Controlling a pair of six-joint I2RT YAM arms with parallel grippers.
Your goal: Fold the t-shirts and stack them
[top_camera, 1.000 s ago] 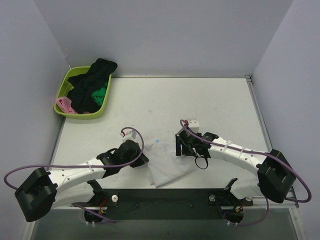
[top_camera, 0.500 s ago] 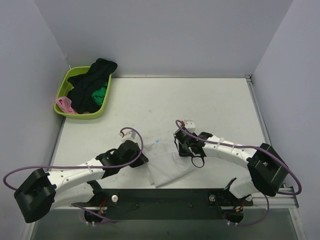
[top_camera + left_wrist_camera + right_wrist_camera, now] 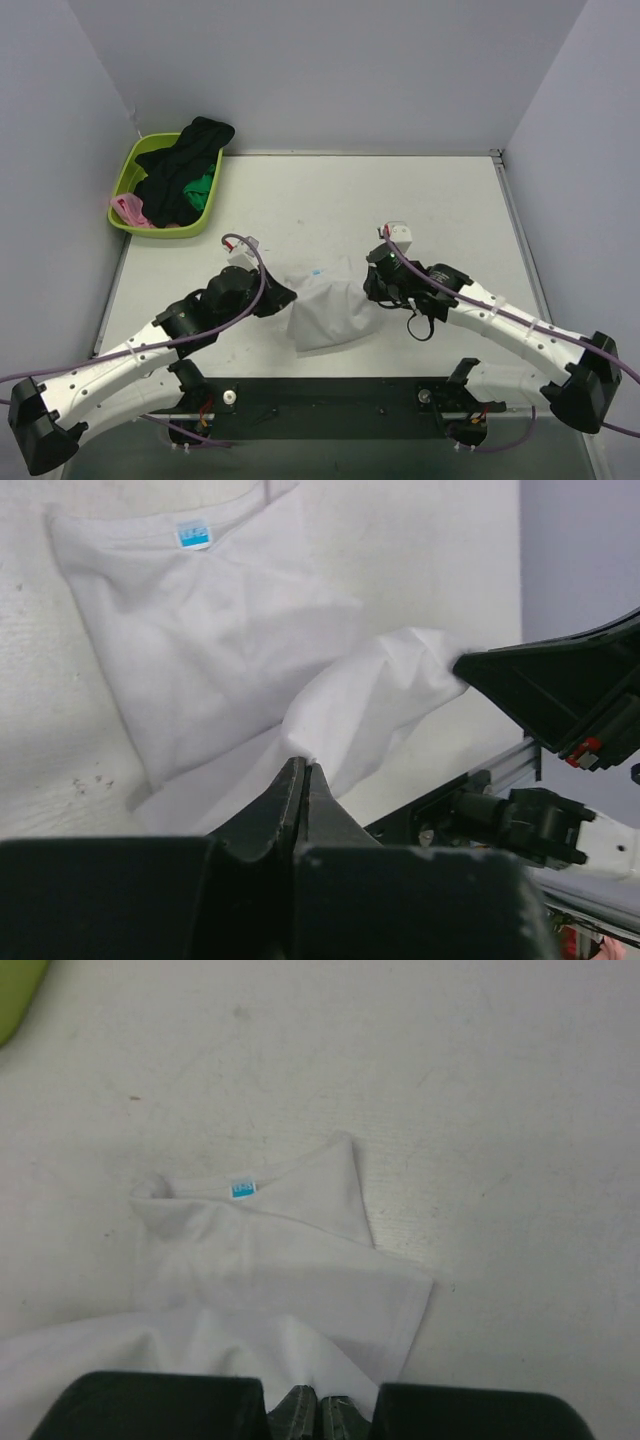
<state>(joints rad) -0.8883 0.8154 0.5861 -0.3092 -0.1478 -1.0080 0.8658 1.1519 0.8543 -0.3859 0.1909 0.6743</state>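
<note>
The white t-shirt (image 3: 325,315) is soft, matt, creased cloth; the tabletop (image 3: 430,200) matt, faintly speckled; the basket (image 3: 128,178) smooth lime plastic.

- A lime green plastic basket (image 3: 127,175) sits at the far left corner of the table, close to the left wall; a sliver of its rim (image 3: 14,990) shows in the top left corner of the right wrist view.
- The white table (image 3: 420,195) has a matt top with a few small dark specks (image 3: 133,1098).
- Plain pale grey walls (image 3: 330,70) enclose the table at the back and on both sides.
- A black mounting plate (image 3: 340,392) runs along the near edge.
- A metal rail (image 3: 515,230) lines the table's right edge.
</note>
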